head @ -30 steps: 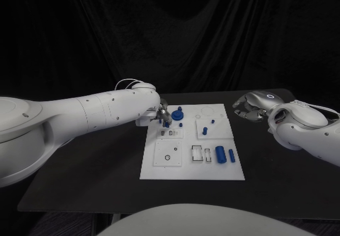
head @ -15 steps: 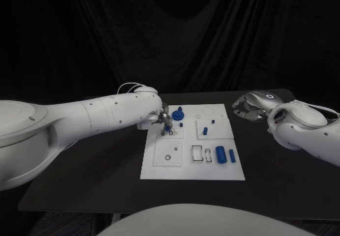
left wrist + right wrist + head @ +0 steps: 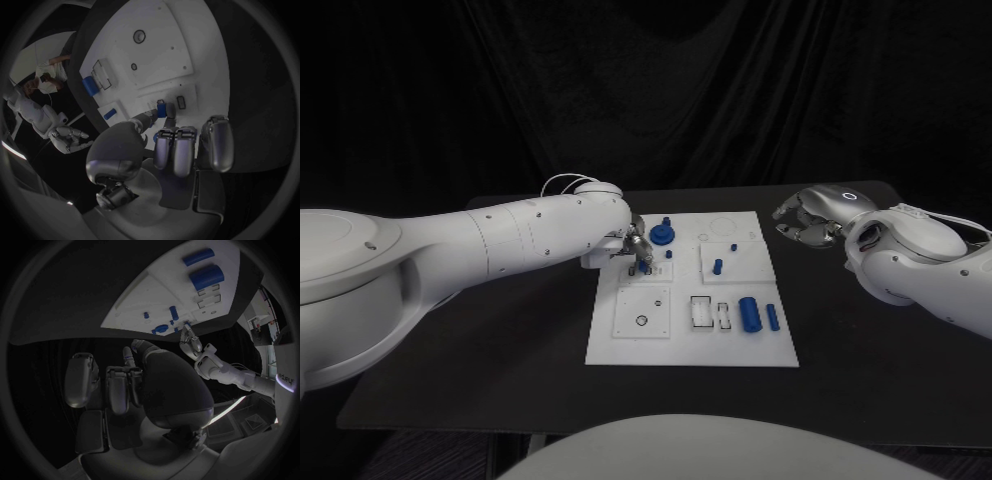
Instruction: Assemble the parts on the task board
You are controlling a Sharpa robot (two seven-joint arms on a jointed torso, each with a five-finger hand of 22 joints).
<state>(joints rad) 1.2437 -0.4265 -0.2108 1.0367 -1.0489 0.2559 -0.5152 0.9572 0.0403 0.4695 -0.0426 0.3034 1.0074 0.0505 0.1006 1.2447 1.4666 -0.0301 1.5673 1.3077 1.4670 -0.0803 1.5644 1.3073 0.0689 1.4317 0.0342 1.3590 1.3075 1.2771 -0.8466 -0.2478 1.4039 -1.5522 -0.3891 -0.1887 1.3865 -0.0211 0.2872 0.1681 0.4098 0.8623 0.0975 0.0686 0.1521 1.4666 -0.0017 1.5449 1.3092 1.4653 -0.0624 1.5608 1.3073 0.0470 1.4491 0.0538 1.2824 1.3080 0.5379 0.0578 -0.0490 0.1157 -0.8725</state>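
I have the left hand down over the upper left part of the task board, and in the left wrist view its fingers look pinched on a small blue part right at the board surface, near a little dark slot; I judge it is being seated there. The part looks like light, rigid plastic, smooth enough to slip, so I would take it by its sides near the top and press straight down without twisting. Other parts sit around the board: a blue disc with a peg just beside the hand, a short blue peg to the right of centre, and a thick blue cylinder with a thin blue bar lower right. My right hand hovers over the dark worktop at the right of the frame, well apart from the board, fingers curled in with nothing in them. Compared with a second ago, the left hand has dropped slightly lower and closer to the board; the right hand has stayed put.
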